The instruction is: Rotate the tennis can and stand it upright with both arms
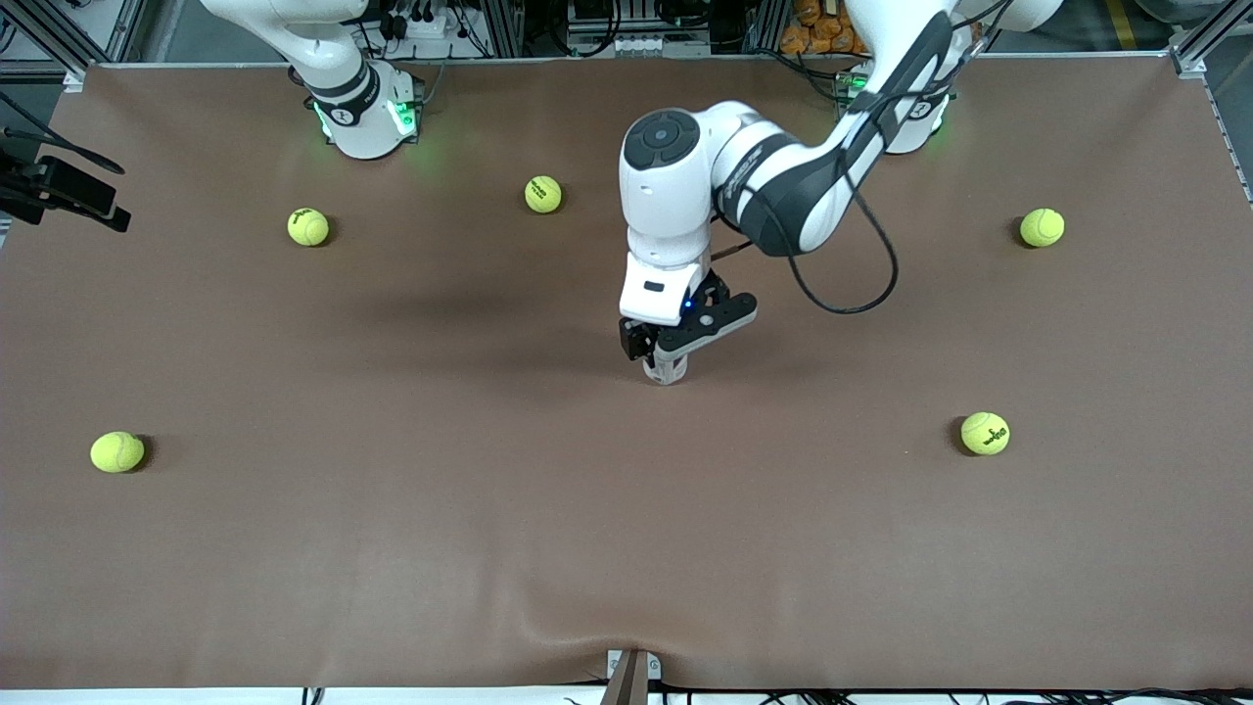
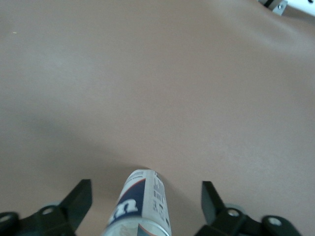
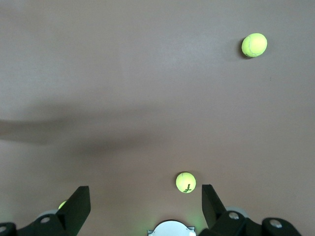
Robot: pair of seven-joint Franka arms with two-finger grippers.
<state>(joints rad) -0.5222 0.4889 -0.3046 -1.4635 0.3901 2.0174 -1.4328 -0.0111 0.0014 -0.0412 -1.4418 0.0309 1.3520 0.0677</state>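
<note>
The tennis can (image 2: 143, 204), with its white and dark-blue label, stands on end on the brown table between the fingers of my left gripper (image 2: 146, 189). The fingers are spread wide and stand apart from the can on both sides. In the front view the left gripper (image 1: 675, 354) is over the middle of the table and only a small pale part of the can (image 1: 668, 371) shows under it. My right gripper (image 3: 145, 196) is open and empty, held high over the table near its own base (image 3: 171, 229). Its fingers show at the left edge of the front view.
Several yellow-green tennis balls lie scattered on the table: near the right arm's base (image 1: 543, 194) (image 1: 308, 226), at the left arm's end (image 1: 1042, 227) (image 1: 985, 433), and at the right arm's end (image 1: 117, 451). My right gripper juts in there.
</note>
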